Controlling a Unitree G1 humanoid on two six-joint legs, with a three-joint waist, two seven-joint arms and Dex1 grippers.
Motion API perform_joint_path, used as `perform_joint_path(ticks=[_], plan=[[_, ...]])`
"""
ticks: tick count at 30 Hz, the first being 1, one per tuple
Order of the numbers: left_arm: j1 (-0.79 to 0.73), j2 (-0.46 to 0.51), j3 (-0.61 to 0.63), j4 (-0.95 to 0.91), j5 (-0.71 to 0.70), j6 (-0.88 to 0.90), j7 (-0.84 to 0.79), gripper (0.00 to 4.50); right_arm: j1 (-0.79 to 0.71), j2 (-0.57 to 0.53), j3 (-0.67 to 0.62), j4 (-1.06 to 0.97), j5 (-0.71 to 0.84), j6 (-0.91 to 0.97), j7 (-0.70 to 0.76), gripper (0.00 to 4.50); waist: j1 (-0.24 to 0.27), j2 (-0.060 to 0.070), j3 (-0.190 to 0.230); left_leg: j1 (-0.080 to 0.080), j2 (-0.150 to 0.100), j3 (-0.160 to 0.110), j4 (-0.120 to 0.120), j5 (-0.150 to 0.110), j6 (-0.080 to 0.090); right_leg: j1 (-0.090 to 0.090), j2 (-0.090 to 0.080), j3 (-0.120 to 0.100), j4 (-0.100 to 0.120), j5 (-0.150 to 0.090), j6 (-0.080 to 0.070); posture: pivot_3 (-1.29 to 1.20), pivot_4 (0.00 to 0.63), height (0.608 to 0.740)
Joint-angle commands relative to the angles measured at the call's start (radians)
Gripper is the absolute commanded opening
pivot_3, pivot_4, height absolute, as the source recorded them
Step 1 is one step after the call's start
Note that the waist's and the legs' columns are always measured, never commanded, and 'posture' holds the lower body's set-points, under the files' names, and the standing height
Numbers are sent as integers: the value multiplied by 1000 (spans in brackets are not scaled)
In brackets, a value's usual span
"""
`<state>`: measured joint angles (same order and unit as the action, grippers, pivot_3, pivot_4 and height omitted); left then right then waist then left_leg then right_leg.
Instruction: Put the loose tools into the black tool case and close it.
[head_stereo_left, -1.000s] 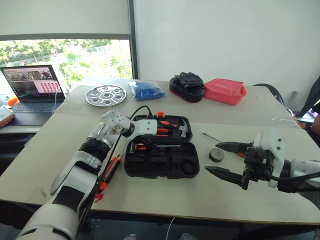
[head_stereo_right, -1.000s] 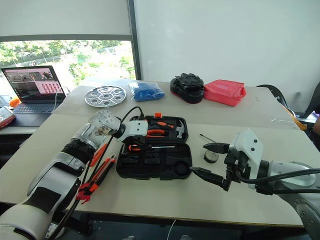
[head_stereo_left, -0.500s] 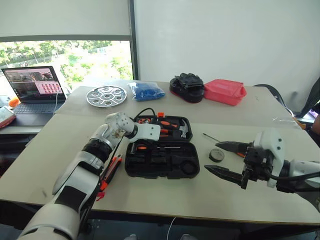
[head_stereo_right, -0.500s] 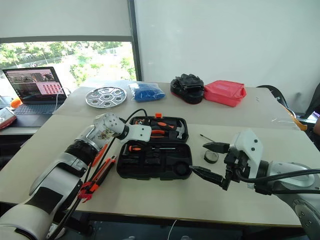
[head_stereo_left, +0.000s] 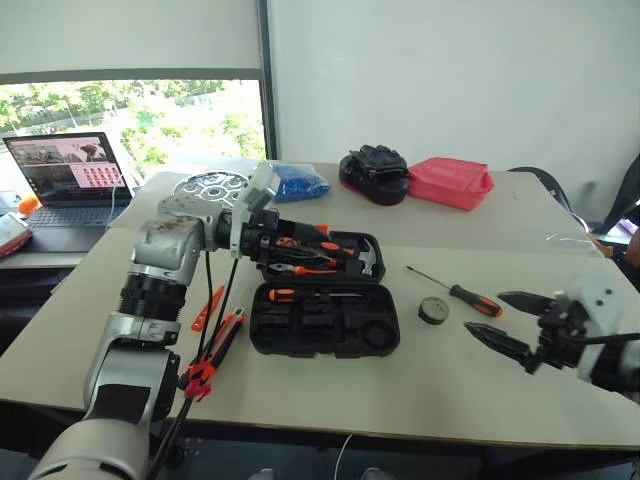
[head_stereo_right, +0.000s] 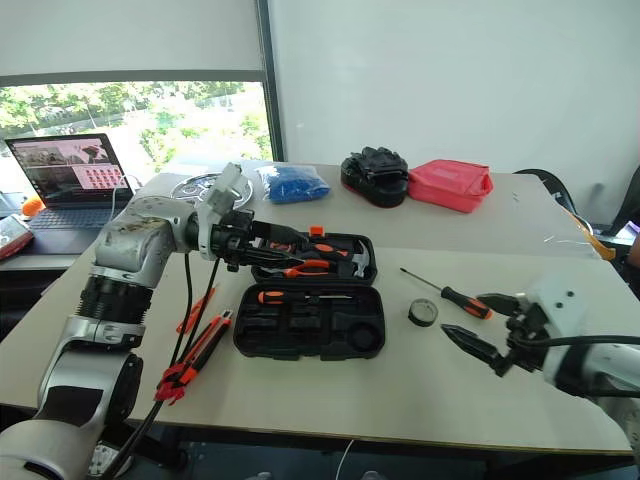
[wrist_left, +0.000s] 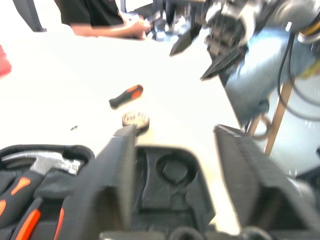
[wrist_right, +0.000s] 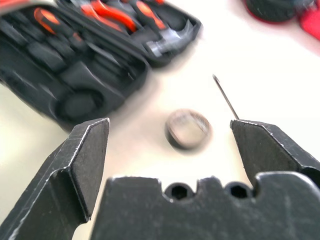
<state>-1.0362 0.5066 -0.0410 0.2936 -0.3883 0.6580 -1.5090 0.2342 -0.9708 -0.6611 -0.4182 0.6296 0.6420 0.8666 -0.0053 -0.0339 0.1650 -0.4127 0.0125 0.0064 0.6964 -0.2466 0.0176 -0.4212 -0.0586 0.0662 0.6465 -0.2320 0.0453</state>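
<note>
Both grippers are being pulled back from the case (head_stereo_left: 324, 318), which is lying open mid-table. Left gripper (head_stereo_left: 300, 242) and right gripper (head_stereo_left: 512, 322) are being held open, empty. Knife (head_stereo_left: 213, 352), tape (head_stereo_left: 433, 310) and screwdriver (head_stereo_left: 455, 291) are being left out, waiting.

The tool case (head_stereo_left: 324, 318) is matt black moulded plastic; the hammer (head_stereo_left: 366, 258) head inside shines like polished metal. The bench (head_stereo_left: 350, 400) is smooth, pale and matt. The screwdriver (head_stereo_left: 455, 291) has a thin metal shaft.
</note>
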Motion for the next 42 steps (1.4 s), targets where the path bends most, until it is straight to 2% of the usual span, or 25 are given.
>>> perform_joint_path(ticks=[1, 6, 10, 14, 20, 22, 25, 29, 36, 42], plan=[[-15, 23, 27, -67, -60, 26, 10, 4479, 73, -48, -211, 113, -40, -36, 129, 4500, 0, 0, 0, 0, 0, 0, 0, 0, 0, 0, 0, 0, 0, 0, 0, 0, 150, 740], [-34, 51, 38, -99, -102, 47, 26, 4479, 174, -55, -317, 221, -102, -71, 219, 4500, -12, 0, 0, 2, 1, 1, -2, 0, 0, 1, 1, 1, 0, 0, -1, 0, 150, 740], [-30, 69, 28, -118, -115, 38, 34, 4479, 113, -91, -221, 237, -122, -80, 209, 4500, -26, 1, 0, 5, 1, 3, -2, 0, 0, 2, 1, 4, 0, 0, 0, 0, 150, 740], [-11, 89, 22, -177, -122, 40, 47, 4479, -77, -173, 14, 292, -172, -71, 161, 4500, -40, 1, 0, 7, 1, 4, -2, 0, 0, 2, 2, 5, 0, -1, 0, 0, 150, 740], [29, 107, 23, -272, -126, 32, 115, 4479, -513, -214, 423, 412, -283, -57, 162, 4500, -38, 6, 1, 6, 1, 5, -3, 0, 0, 0, 2, 6, 1, 0, -1, 0, 150, 740], [42, 114, 27, -293, -130, 36, 136, 4479, -658, -188, 559, 446, -337, -36, 182, 4500, -34, 7, 1, 4, 1, 5, -3, 0, 0, -2, 2, 6, 1, 0, -1, 0, 150, 740], [65, 125, 34, -322, -133, 31, 171, 4479, -886, -100, 767, 601, -488, -41, 172, 4500, -37, 7, 1, 3, 1, 5, -2, 0, 0, -2, 1, 5, 0, 0, 0, 0, 150, 740], [76, 135, 42, -351, -149, 39, 201, 4479, -1094, 11, 910, 882, -630, -78, 158, 4500, -29, 7, 2, 2, 1, 5, -2, 0, 0, -2, 0, 4, -1, 0, 0, 0, 150, 740], [79, 147, 48, -369, -174, 43, 235, 4479, -1289, 138, 1000, 1281, -763, -184, 141, 4500, -25, 7, 2, -1, 0, 5, -3, 0, 0, -5, -1, 3, -1, 0, 0, 0, 150, 740], [88, 163, 42, -384, -176, 28, 247, 4479, -1331, 178, 1025, 1476, -839, -304, 166, 4500, -34, 7, 2, -1, 0, 5, -3, 0, 0, -5, -1, 3, -1, 0, 0, 0, 150, 740]])
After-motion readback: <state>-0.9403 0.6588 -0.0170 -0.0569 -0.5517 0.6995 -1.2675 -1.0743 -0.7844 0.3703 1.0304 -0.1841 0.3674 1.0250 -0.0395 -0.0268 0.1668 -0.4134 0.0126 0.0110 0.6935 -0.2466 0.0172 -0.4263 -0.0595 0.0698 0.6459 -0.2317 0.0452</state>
